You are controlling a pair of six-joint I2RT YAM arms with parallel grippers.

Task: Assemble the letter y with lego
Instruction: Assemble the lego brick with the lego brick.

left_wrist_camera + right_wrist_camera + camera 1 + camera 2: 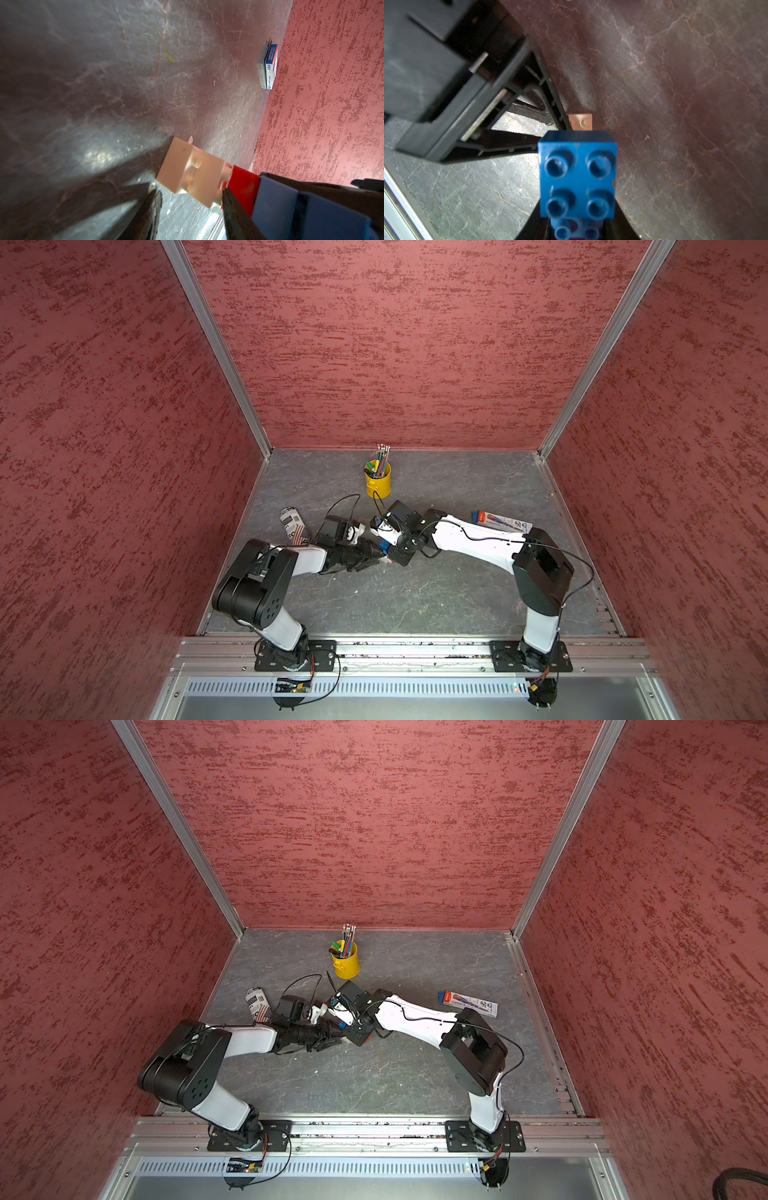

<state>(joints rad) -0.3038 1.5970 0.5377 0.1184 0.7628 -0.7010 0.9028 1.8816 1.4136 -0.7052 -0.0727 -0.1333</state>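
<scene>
Blue square brick (577, 176), studs toward the lens, fills the near field of the right wrist view. The right claw (577, 228) is closed on the blue stack below it, with a dark finger at each side. The joined lego reads as one chain in the left wrist view: two white bricks (187, 174) stepped at the free end, then a red brick (243, 187), then blue. The left claw (191, 193) stands narrow, its fingers flanking the white-red junction. One finger lies against the red edge and the other shows a sliver of desk (415, 601) beside the white, so a grip cannot be confirmed. Whether the chain rests on the desk cannot be told. In both top views the left arm (257, 580) is folded at the elbow, forearm low and aimed at mid-desk. The right arm (478, 537) reaches across from its raised elbow, and the two claws meet tip to tip. A yellow pencil cup (378, 481) stands just behind the meeting point. A printed can (295, 524) lies on its side beside the left wrist, and a flat blue-and-white box (500, 522) lies behind the right forearm. Red walls (374, 344) close three sides, and the front rail (415, 649) carries both bases. Open desk lies between the claws and the rail.
</scene>
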